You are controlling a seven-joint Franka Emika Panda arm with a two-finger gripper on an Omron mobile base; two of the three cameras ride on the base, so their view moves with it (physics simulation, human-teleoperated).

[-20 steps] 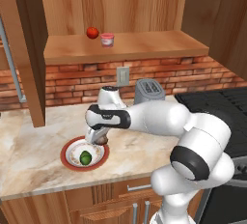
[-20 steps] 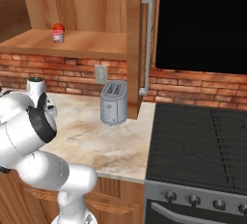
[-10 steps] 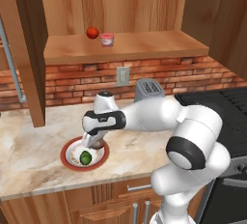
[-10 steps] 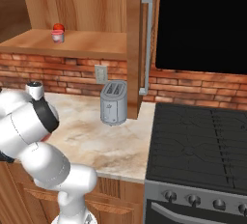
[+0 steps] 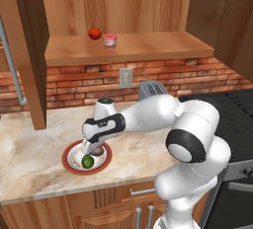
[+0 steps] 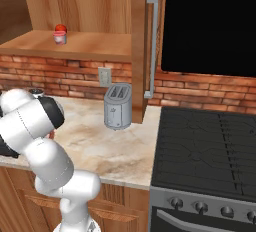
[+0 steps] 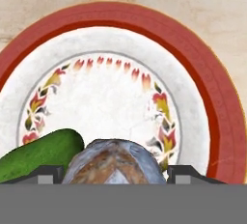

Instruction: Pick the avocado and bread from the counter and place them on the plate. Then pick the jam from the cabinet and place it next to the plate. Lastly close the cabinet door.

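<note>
Hand view: bread (image 7: 114,162) between fingers (image 7: 47,174), avocado (image 7: 41,152) touching, inside plate (image 7: 212,107) rim.

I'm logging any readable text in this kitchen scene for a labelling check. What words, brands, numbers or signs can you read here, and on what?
None: no readable text in these views.
The jam has a white band, too small to show any lettering.
The plate carries only a floral ring, no letters.
The toaster and stove knobs show no markings.
</note>
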